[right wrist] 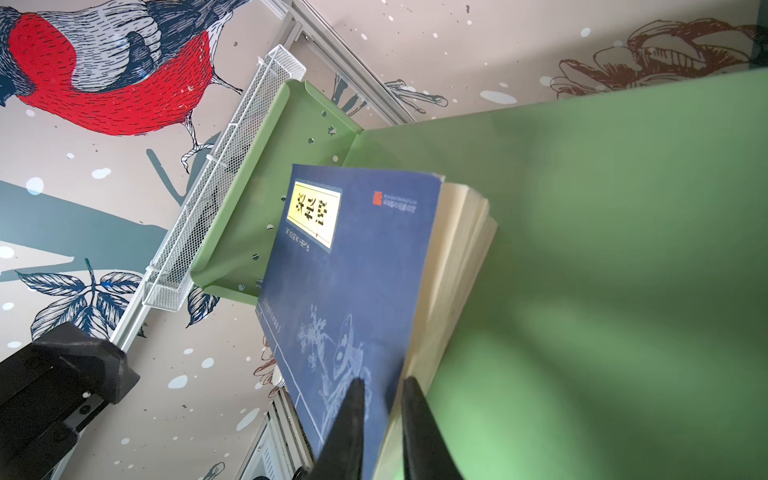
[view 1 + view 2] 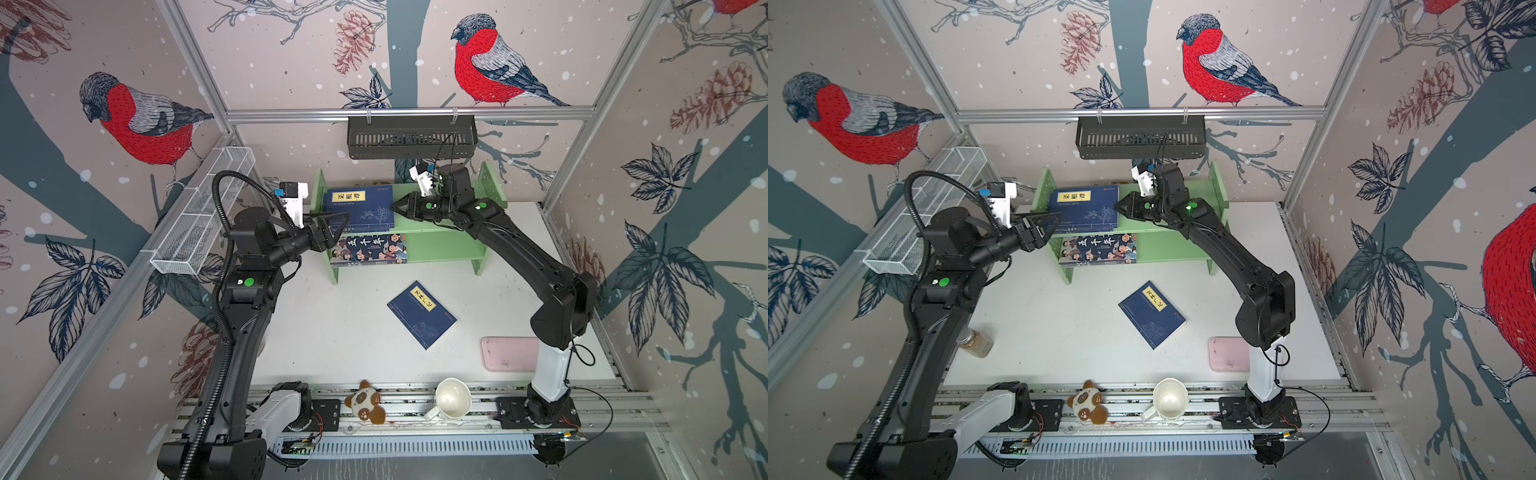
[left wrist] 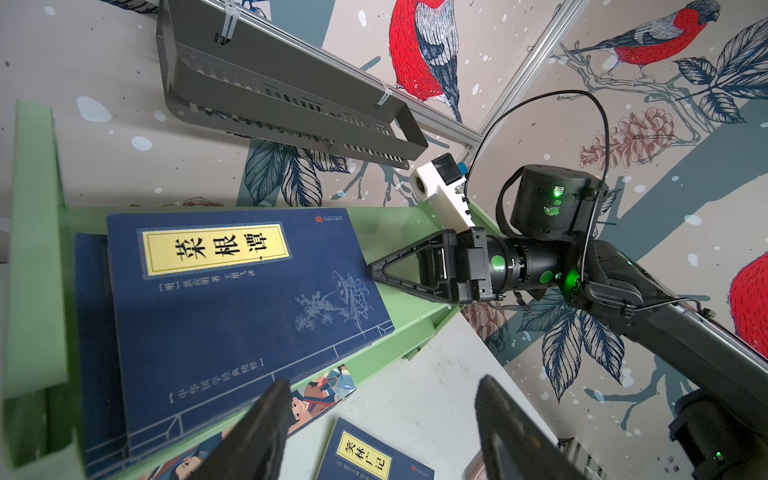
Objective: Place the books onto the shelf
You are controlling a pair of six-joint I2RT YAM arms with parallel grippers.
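Navy top book point(image 2: 359, 208) lies flat on the upper tier of the shelf point(image 2: 440, 245), toward the shelf's left side panel. It is stacked on a second navy book point(image 3: 93, 316). You will find the right gripper point(image 2: 395, 206) at the top book's right edge, with its jaws drawn nearly together and pressing against that edge with the fingertips point(image 1: 353, 399). The left gripper point(image 3: 382, 380) hovers just in front of the shelf's left panel, jaws apart, holding nothing. Note the cartoon book point(image 2: 370, 248) on the lower tier. A loose navy book point(image 2: 422, 313) lies flat on the white table point(image 2: 332, 332) in front of the shelf. A black slotted basket point(image 2: 411, 137) hangs above the shelf, and bird-print walls point(image 2: 291, 62) enclose the cell.
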